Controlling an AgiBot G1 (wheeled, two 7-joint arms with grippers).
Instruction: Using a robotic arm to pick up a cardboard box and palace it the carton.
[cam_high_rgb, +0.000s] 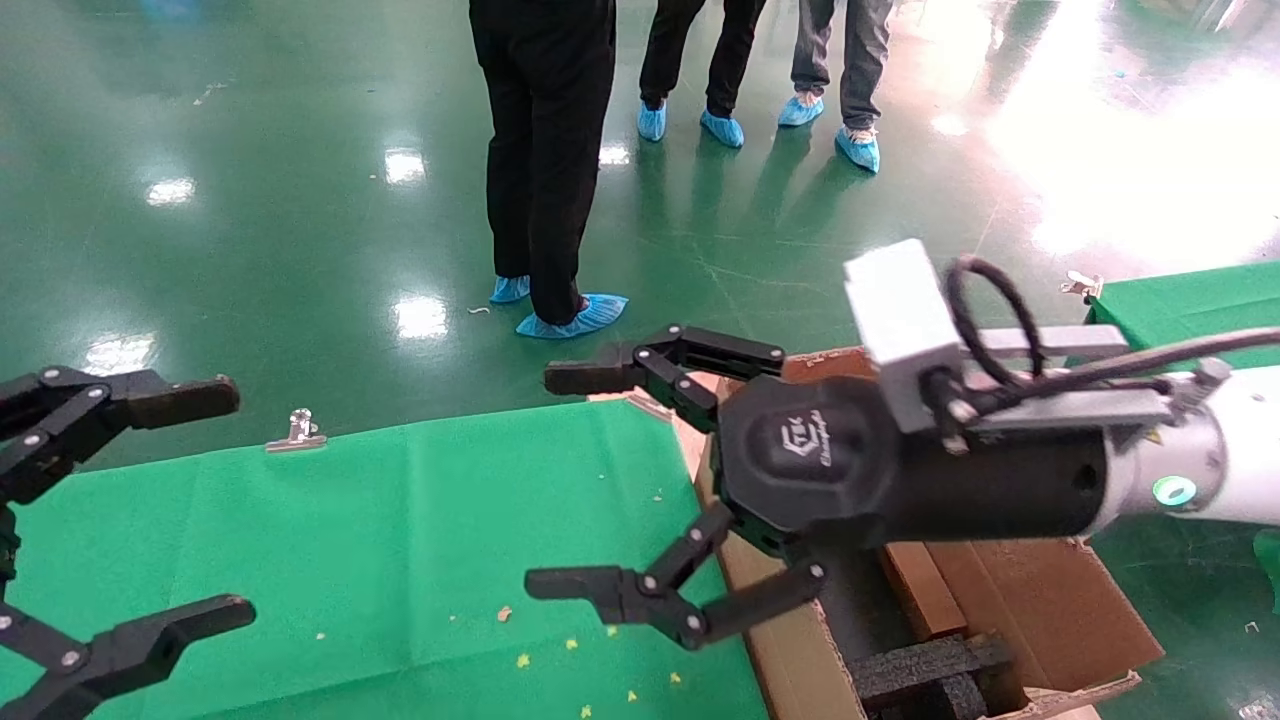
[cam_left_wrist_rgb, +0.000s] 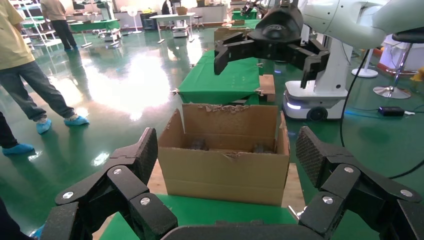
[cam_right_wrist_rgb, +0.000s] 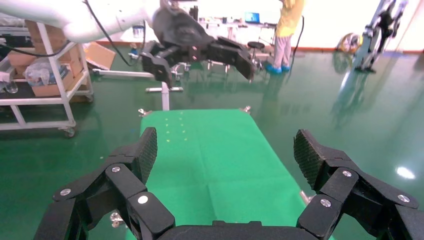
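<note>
The green table (cam_high_rgb: 400, 540) spread wide and bare ahead of the right gripper (cam_high_rgb: 570, 480), free room all the way to its far edge, where a metal clip (cam_high_rgb: 297, 431) was fixed. Only small yellow crumbs (cam_high_rgb: 523, 660) lay below the lower finger. The carton (cam_high_rgb: 1010, 600) sat right behind and under that gripper, butted against the table's side edge, flaps up and torn along the rim, black foam (cam_high_rgb: 930, 670) down inside. No small cardboard box showed on the green table. The right arm (cam_high_rgb: 1230, 460), white with a green ring light (cam_high_rgb: 1173, 491), reached in over the carton; its gripper was spread wide, holding nothing. The gripper's black body carried a pale logo (cam_high_rgb: 812, 443), lettering too small to read. The left gripper (cam_high_rgb: 130, 510) hung at the table's opposite end, fingers also splayed and empty. Beyond the table, people in blue shoe covers (cam_high_rgb: 572, 316) stood on the glossy green floor.
</note>
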